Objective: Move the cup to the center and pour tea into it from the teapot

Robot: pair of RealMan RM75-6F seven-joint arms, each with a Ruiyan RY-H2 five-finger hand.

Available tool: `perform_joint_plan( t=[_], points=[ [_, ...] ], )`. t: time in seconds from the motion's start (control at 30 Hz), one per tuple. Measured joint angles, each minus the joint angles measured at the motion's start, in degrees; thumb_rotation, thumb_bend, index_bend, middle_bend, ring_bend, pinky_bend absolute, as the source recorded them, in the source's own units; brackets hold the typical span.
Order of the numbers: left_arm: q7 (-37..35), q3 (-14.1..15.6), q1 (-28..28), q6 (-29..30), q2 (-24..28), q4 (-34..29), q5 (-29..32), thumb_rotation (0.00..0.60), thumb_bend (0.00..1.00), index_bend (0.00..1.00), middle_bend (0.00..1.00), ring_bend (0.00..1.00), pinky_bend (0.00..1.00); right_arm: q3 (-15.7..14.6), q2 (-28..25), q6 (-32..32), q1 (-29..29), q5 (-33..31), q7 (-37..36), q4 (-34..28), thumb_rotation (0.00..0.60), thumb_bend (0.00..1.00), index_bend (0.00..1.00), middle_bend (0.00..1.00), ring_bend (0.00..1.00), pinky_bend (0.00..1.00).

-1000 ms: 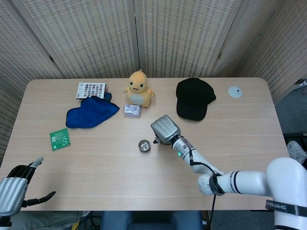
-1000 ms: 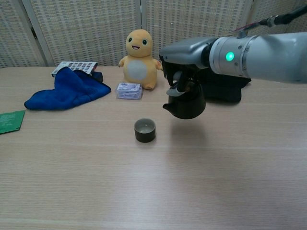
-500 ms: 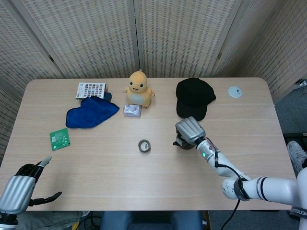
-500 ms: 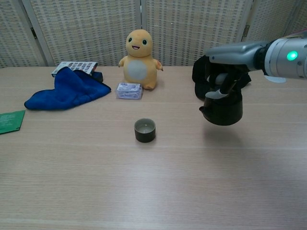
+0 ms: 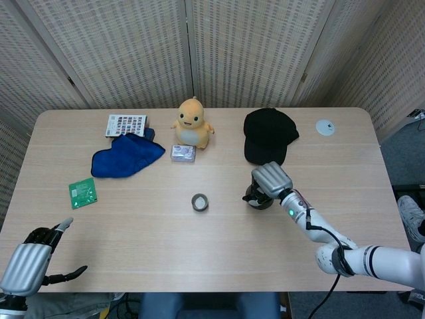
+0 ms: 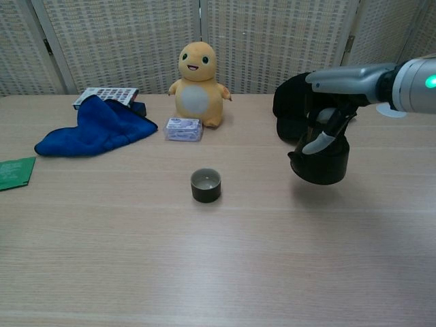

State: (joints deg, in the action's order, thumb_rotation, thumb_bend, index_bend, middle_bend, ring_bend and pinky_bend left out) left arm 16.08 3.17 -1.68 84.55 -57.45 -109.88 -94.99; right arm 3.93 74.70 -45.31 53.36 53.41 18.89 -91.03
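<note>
A small dark cup [image 5: 199,202] [image 6: 206,185] stands upright near the middle of the table. To its right, my right hand [image 5: 270,179] [image 6: 337,102] grips the black teapot [image 5: 258,197] [image 6: 320,162] from above, holding it upright just over the wood. The pot is about a hand's width away from the cup. My left hand [image 5: 30,262] hangs at the lower left, over the table's front left corner, holding nothing with its fingers apart.
Along the back lie a yellow plush toy [image 5: 191,122], a black cap [image 5: 267,136], a blue cloth [image 5: 127,155], a patterned card [image 5: 125,124], a small wrapped packet [image 5: 183,153] and a white disc [image 5: 325,127]. A green card [image 5: 83,193] lies at the left.
My right hand has carried the teapot rightward, away from the cup, and lowered it toward the table. The cup has stayed put. My left hand has barely shifted.
</note>
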Motion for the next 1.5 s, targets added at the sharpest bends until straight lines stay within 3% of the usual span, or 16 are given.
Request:
perform_joint_plan(
  t=[0.3,1.03,1.5],
  points=[
    [-0.26,-0.13,-0.62,-1.01,-0.73,0.62,0.78,0.252,0.07,0.09,0.22,0.30,0.20,-1.30,1.47,0.20,-0.43,0.59,2.52,2.55,0.441,0.00,1.00,0.96,0.97,0.54],
    [-0.24,-0.15,-1.19,-1.43,-0.95,0.96,1.41,0.251,0.07,0.09,0.22,0.30,0.20,-2.41,5.75,1.08,-1.85,0.63,5.20,7.58,0.442,0.00,1.00,0.90,0.85,0.38],
    [-0.26,0.07,-1.38,-1.69,-1.00,1.12,1.58,0.254,0.07,0.09,0.22,0.30,0.20,-2.98,6.95,2.06,-1.80,-1.18,7.81,8.80,0.443,0.00,0.93,0.84,0.76,0.31]
  ],
)
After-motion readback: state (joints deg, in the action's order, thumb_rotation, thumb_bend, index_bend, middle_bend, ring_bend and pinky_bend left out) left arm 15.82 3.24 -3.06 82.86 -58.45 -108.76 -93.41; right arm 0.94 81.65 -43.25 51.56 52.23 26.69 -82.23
